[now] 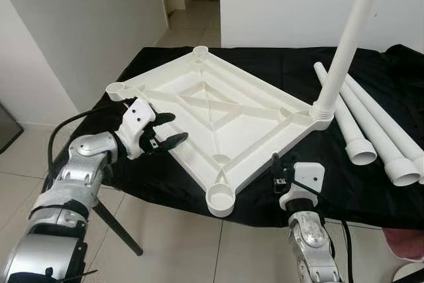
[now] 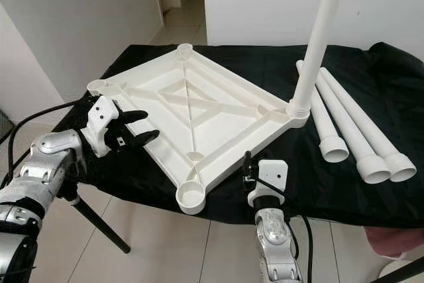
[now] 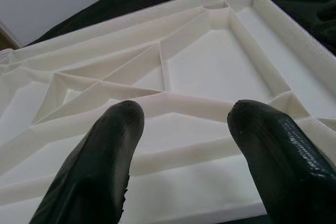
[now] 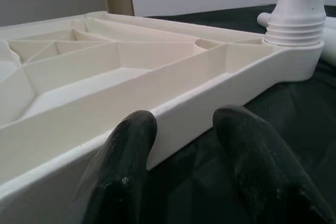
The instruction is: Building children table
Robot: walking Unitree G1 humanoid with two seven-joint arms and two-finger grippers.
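A white plastic tabletop (image 1: 218,107) lies upside down on a black cloth. One white leg (image 1: 344,51) stands upright, screwed into its right corner socket. Three loose legs (image 1: 371,124) lie side by side to the right. The near corner socket (image 1: 220,198), left socket (image 1: 118,88) and far socket (image 1: 201,50) are empty. My left gripper (image 1: 175,128) is open at the tabletop's left edge, its fingers (image 3: 105,156) hovering over the ribbed underside. My right gripper (image 4: 181,124) is open close to the near-right edge, one finger (image 4: 126,156) by the rim, not touching that I can tell.
The black cloth (image 1: 371,190) covers a low surface that ends just in front of me. A dark stand leg (image 1: 119,230) slants to the tiled floor at the lower left. A pink object (image 1: 404,243) sits at the lower right. White walls and a doorway lie behind.
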